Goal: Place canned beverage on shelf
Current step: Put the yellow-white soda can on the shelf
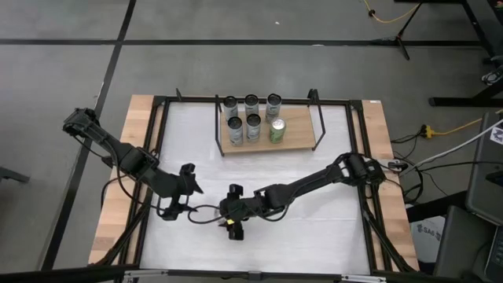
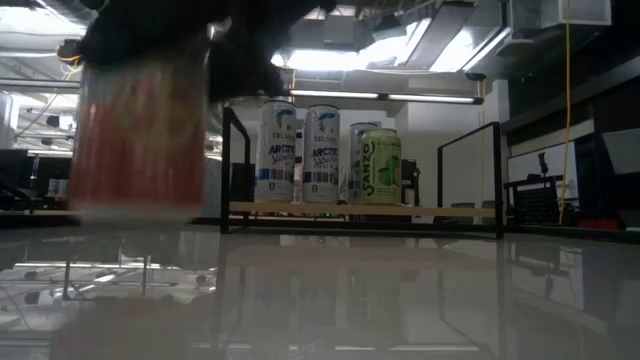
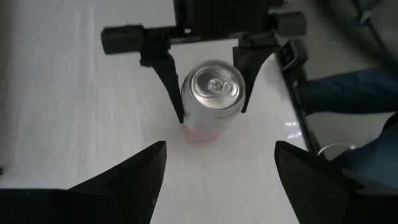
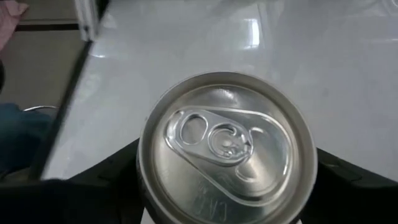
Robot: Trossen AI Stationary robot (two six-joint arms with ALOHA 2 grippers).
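We see the right gripper (image 3: 208, 115) at the near middle of the white table (image 1: 314, 228), its jaws closed around a red can (image 3: 211, 99); the can stands upright between the two fingers (image 3: 171, 87), silver top up, base clear of the table. In the right wrist view the can top (image 4: 227, 146) fills the gap between the jaws. Left gripper (image 1: 186, 182) sits just beside it, pointed at the can, jaws spread apart with nothing between them, can well ahead of its fingertips. The shelf (image 1: 271, 141) is on the far side of the table, well beyond both sets of jaws. On it we count five silver cans (image 1: 251, 126) and one green can (image 1: 277, 130), all upright. Blue cloth (image 3: 348, 93) shows past the table edge.
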